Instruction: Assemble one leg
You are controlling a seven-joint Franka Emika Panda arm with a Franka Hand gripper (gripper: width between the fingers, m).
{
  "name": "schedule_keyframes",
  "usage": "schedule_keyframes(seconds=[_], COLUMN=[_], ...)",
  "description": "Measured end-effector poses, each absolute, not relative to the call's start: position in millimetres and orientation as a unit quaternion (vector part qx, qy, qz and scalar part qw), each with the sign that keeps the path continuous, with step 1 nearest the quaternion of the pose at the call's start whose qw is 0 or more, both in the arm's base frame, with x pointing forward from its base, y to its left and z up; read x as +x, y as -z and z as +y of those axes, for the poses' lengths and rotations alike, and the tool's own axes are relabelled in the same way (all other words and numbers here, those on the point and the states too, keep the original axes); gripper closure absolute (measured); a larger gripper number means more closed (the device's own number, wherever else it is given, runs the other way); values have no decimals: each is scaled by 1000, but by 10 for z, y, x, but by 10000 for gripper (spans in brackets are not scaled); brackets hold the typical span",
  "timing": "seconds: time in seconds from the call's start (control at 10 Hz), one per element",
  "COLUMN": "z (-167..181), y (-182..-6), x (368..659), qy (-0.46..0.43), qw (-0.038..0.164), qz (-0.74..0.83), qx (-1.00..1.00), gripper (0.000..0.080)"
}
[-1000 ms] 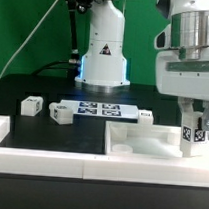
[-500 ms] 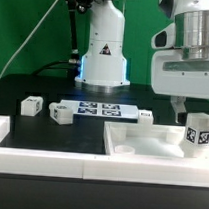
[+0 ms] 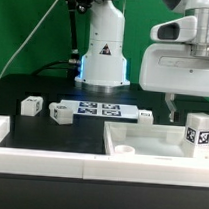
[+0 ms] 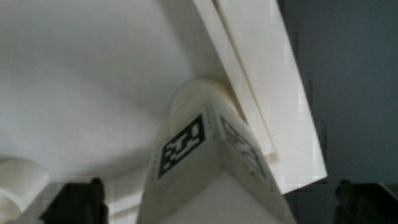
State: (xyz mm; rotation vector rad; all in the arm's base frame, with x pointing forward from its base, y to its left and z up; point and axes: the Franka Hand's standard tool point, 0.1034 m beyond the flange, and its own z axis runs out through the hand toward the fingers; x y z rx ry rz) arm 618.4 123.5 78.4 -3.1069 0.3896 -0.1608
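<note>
Leg (image 3: 199,129) upright in tray (image 3: 139,155) at ext view's right; gripper (image 4: 217,200) above it, fingers (image 4: 75,200) apart, not touching

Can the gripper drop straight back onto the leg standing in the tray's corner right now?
Probably yes: the leg stands upright by the tray rim, the jaws look apart either side of it, and nothing lies between.
</note>
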Motion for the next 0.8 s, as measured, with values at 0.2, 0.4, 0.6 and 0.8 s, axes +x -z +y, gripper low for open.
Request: schedule_keyframes(seconds=[0.2, 0.4, 0.6, 0.8], z=[1243, 1220, 1118, 1103], y=[-788, -801, -771, -766], x=[6185, 6207, 6207, 6206], qy=[53, 59, 65, 64], qw=[-3, -8, -14, -16], qz=[55, -34, -138, -141], qx=[-997, -998, -988, -988], gripper=[151, 151, 151, 252])
